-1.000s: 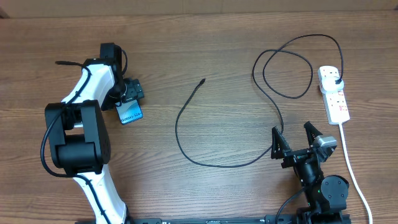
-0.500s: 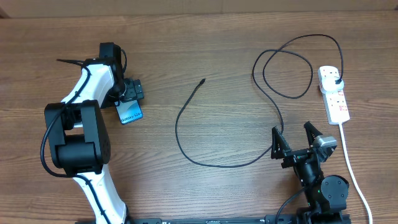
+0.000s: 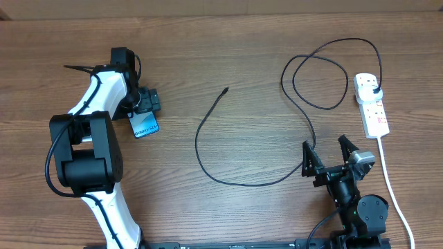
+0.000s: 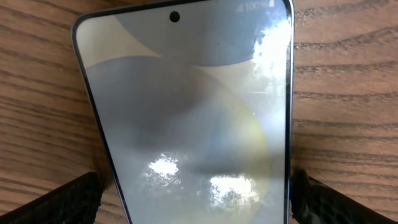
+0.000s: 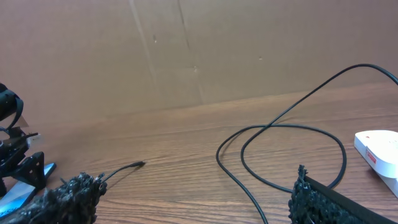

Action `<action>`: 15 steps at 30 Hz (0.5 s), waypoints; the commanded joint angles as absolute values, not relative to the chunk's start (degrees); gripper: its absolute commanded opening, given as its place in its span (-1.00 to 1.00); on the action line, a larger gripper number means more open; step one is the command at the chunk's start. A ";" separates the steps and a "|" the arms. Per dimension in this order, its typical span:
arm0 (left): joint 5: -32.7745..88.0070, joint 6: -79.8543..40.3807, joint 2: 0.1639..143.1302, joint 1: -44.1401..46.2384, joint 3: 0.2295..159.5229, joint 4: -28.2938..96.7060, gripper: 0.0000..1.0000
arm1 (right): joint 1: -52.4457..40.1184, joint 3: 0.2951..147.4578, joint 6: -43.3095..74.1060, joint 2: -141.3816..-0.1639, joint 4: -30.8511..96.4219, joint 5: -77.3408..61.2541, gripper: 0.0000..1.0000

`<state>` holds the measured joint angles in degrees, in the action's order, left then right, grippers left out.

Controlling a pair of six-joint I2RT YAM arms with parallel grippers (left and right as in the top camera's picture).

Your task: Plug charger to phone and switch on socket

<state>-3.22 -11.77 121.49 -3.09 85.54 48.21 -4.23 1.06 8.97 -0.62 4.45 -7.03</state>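
The phone [image 3: 145,126] lies flat on the table at the left with its blue screen lit. It fills the left wrist view [image 4: 193,112]. My left gripper [image 3: 143,105] is open, with one finger on each side of the phone's near end [image 4: 196,202]. The black charger cable lies loose across the middle. Its connector tip [image 3: 225,90] rests on bare wood, apart from the phone, and also shows in the right wrist view [image 5: 138,165]. Its black plug [image 3: 374,89] sits in the white socket strip [image 3: 374,111]. My right gripper [image 3: 325,158] is open and empty [image 5: 196,205].
The cable makes a wide loop [image 3: 320,77] at the back right and passes close by my right gripper. The strip's white cord [image 3: 392,183] runs down the right side towards the front edge. A cardboard wall [image 5: 186,50] stands behind the table.
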 commanded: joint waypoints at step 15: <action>-2.72 -9.19 125.36 -2.70 82.65 48.62 1.00 | -4.54 0.45 8.69 -0.16 4.21 -6.52 1.00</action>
